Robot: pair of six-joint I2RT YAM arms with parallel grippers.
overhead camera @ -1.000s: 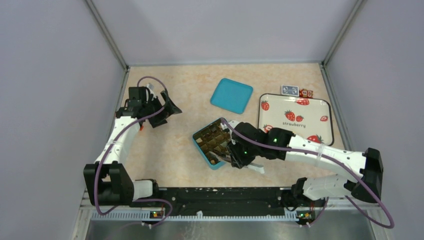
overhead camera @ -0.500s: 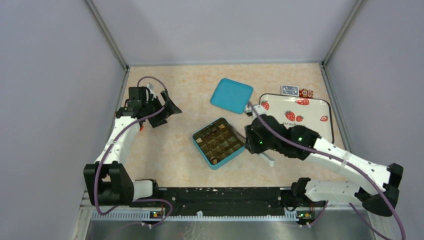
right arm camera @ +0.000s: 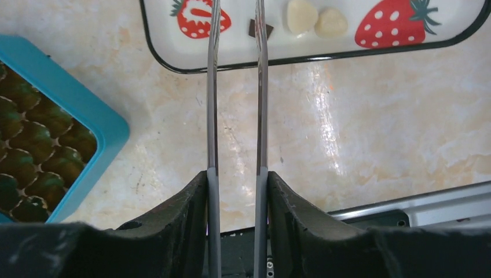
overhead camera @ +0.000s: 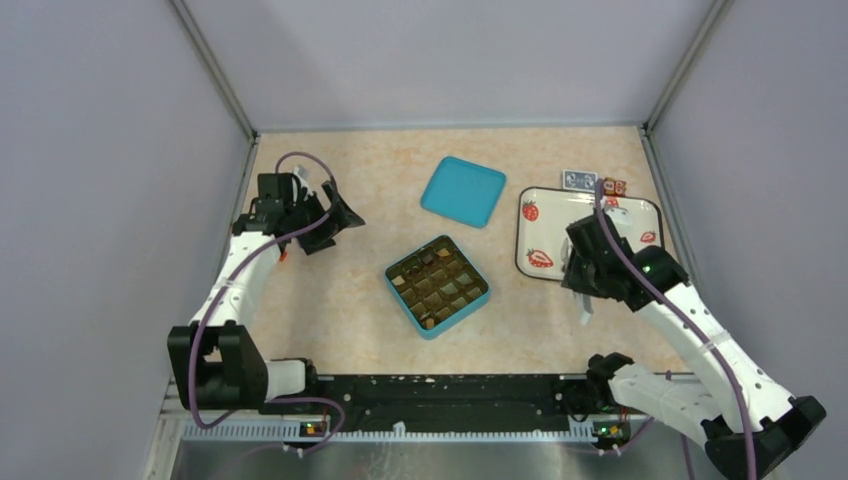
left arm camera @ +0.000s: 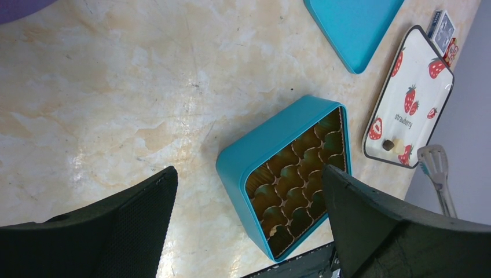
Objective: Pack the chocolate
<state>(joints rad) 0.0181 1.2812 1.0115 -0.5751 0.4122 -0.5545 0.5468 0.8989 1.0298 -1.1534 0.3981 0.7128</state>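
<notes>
Three chocolate pieces lie at the near end of the strawberry tray (right arm camera: 173, 63): a dark one (right arm camera: 260, 28) and two cream ones (right arm camera: 301, 16). They also show in the left wrist view (left arm camera: 389, 145). My right gripper (right arm camera: 236, 185) is shut on metal tongs (right arm camera: 213, 87). The tong tips are apart and reach over the tray, one blade beside the dark piece. The open blue box (overhead camera: 437, 285) with brown paper cups sits at the table's middle. My left gripper (overhead camera: 340, 215) is open and empty, held high at the far left.
The blue lid (overhead camera: 462, 190) lies behind the box. A small blue card (overhead camera: 579, 180) and red wrapped bits (overhead camera: 613, 186) sit behind the tray (overhead camera: 550, 192). The right arm lies across the tray's near half.
My right arm has swung right with the tongs, from over the box to the tray's near edge. The left arm has not moved.
</notes>
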